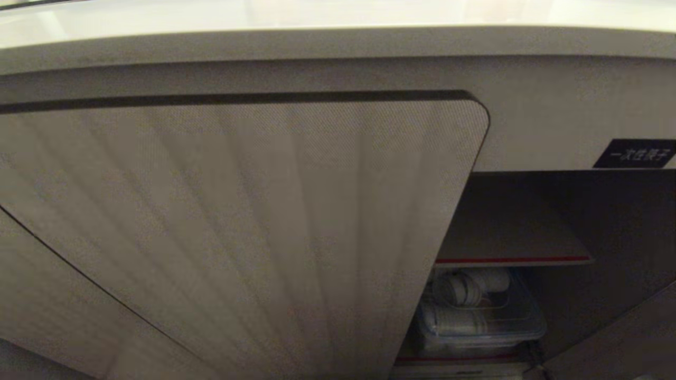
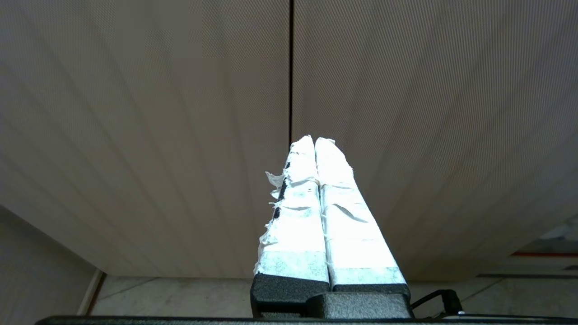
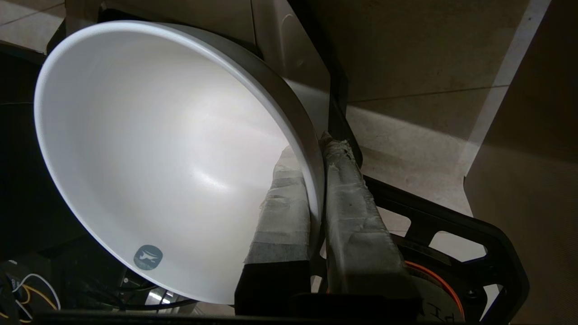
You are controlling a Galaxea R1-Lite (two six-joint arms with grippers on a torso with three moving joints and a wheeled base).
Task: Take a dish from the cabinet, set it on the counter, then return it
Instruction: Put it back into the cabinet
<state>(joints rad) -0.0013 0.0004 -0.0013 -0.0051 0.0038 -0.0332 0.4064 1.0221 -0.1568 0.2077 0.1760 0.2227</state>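
My right end effector (image 3: 316, 149) pinches the white bowl (image 3: 149, 149) by its rim, one finger inside, one outside, above the floor. My left end effector (image 2: 314, 142) is pressed together, facing the ribbed cabinet (image 1: 253, 221) doors.

- The cabinet (image 1: 253, 227) stands with its right compartment open below the pale worktop (image 1: 338, 16).
- A red-edged shelf (image 1: 515, 248) sits inside, bare.
- Below it, a clear tray (image 1: 528, 322) holds white crockery (image 1: 465, 290).
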